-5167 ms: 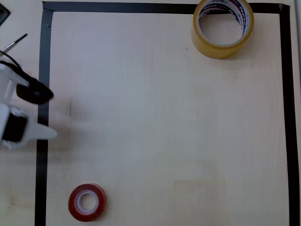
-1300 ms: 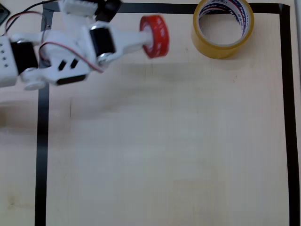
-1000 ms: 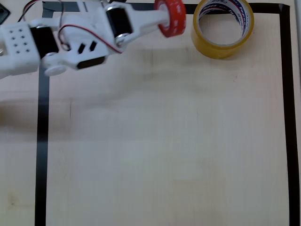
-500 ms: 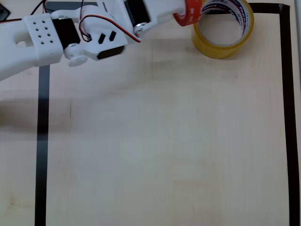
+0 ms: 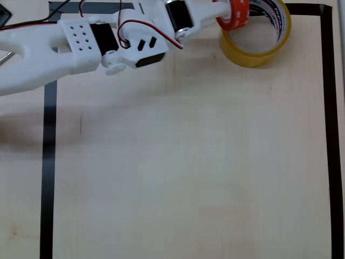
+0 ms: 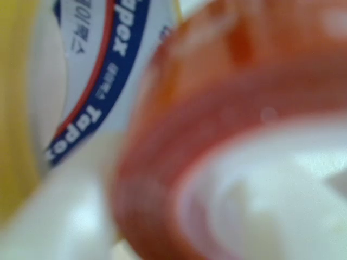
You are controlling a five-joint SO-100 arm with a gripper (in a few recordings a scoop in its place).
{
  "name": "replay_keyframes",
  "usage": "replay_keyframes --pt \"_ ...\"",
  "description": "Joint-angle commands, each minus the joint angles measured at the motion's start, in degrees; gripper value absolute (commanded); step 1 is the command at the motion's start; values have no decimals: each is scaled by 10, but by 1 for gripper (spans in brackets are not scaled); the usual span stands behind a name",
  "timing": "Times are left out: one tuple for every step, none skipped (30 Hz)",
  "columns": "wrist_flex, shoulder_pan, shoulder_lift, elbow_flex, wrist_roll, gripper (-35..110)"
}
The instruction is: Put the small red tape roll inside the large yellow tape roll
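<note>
The large yellow tape roll [image 5: 256, 33] stands on its flat side at the top right of the taped area, its white printed core facing up. My white gripper [image 5: 229, 13] is shut on the small red tape roll [image 5: 239, 14], which hangs on edge over the yellow roll's left rim. In the wrist view the small red tape roll [image 6: 217, 108] is a close blurred red ring with a white core, and the yellow roll's lettered inner core [image 6: 103, 76] lies just behind it.
A black tape border [image 5: 49, 162] frames the pale wooden table [image 5: 188, 162]. My white arm [image 5: 81, 46] stretches in from the left edge across the top.
My gripper picked the red roll up from the bottom left and has carried it rightward along the top; it now overlaps the yellow roll's left rim.
</note>
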Motion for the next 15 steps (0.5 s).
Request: replay_keyframes --pt "-40 15 18 -107 6 0" --pt "-40 19 13 -112 6 0" --pt "-39 24 12 -114 11 3" --pt "-29 28 11 -121 11 5" --pt "-16 31 7 -129 11 7" --pt "-12 34 5 -132 11 8" --pt "-12 37 5 -131 11 10" --pt "-11 39 5 -130 11 11" --pt "-8 40 4 -128 11 12" --pt "-4 40 5 -125 11 13" --pt "2 40 6 -122 11 15" --pt "4 39 7 -118 11 15" --pt "4 38 9 -112 11 15" --pt "4 36 11 -107 6 15" --pt "4 35 14 -101 6 14"
